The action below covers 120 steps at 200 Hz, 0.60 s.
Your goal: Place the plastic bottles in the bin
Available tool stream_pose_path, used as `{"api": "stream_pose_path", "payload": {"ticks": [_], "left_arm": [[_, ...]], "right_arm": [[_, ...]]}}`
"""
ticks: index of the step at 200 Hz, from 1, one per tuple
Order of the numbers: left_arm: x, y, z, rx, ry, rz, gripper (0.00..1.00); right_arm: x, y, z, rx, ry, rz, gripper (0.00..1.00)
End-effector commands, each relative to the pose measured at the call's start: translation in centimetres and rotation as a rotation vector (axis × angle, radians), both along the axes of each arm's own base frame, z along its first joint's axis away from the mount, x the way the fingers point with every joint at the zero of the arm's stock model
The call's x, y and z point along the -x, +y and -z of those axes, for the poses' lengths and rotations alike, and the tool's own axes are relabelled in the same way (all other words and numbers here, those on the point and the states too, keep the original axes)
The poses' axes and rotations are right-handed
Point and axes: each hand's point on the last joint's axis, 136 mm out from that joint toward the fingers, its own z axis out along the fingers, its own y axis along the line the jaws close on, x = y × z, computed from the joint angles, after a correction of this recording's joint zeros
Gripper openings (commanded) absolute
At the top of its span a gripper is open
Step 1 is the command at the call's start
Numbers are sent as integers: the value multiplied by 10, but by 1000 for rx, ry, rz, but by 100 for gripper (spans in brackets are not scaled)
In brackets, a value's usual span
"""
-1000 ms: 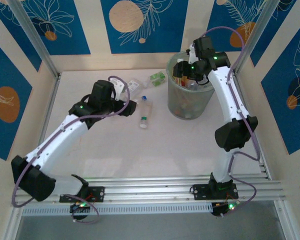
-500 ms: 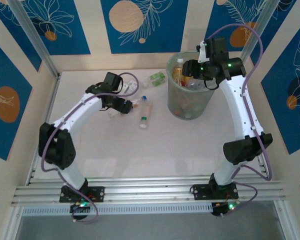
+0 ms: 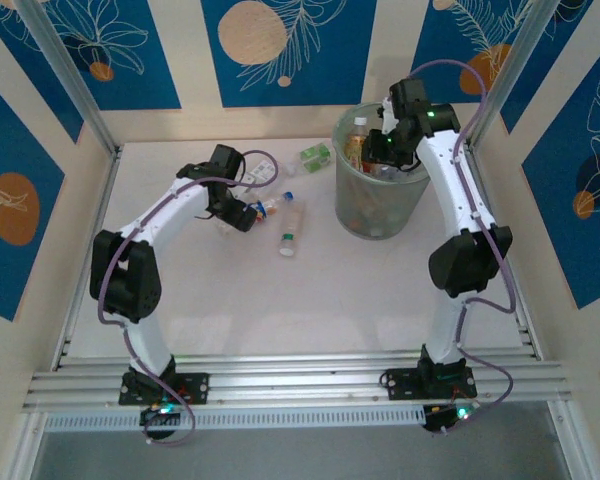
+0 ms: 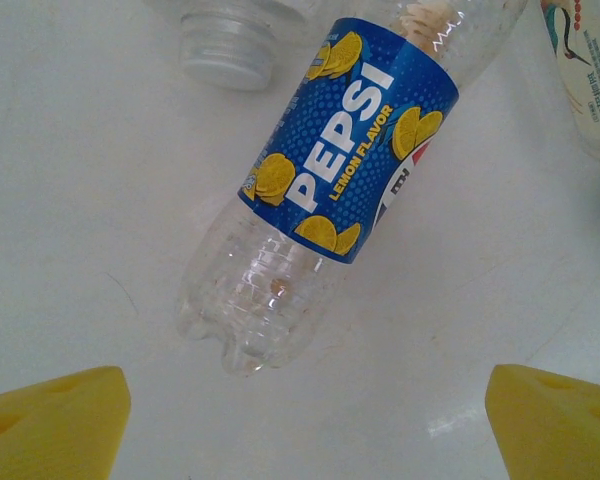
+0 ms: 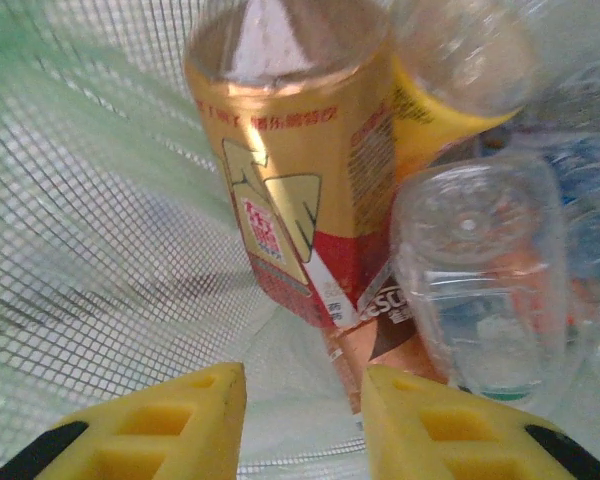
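Left gripper: your left gripper (image 4: 300, 430) stands wide open, one yellow pad in each bottom corner of the wrist view, and it touches nothing.
Pepsi bottle: the blue lemon Pepsi bottle (image 4: 345, 150) lies on the table (image 3: 230, 300) ahead of the gap between those pads, base toward them and clear of both. A white cap (image 4: 227, 45) sits at its 11 o'clock.
Left arm, changed: a second ago you had the elbow stretched low toward 8 o'clock. Now it is folded in, and the gripper looks down on the bottle.
Right gripper: your right gripper (image 5: 305, 420) has its pads drawn nearly together with nothing pinched between them, and it hangs in the mouth of the bin.
Right arm, changed: half a second ago the wrist sat out past the bin's 2 o'clock edge. Now it is back over the 1 o'clock rim.
Bin: the bin (image 3: 352, 200) stands at the table's 1 o'clock. Inside it, a gold-labelled bottle (image 5: 290, 150) lies against the wall, with a clear bottle (image 5: 480, 280) just beside it at 4 o'clock.
Unmoved on the table: a green-capped bottle (image 3: 290, 230) at the Pepsi's 5 o'clock, and a green-labelled bottle (image 3: 315, 153) at the bin's 10 o'clock.
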Motion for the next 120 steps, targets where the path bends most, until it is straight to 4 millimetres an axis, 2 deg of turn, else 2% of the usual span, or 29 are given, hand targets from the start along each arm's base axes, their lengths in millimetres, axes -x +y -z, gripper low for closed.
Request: {"api": "stream_pose_path", "payload": {"ticks": [1, 33, 120], "left_arm": [[-1, 3, 1, -10, 22, 21, 91], [1, 6, 4, -15, 26, 22, 89], [-2, 14, 17, -55, 36, 31, 87]], "right_arm": [[16, 16, -4, -52, 49, -84, 36], [29, 30, 2, -108, 100, -142, 35], [56, 46, 9, -132, 156, -180, 35]]}}
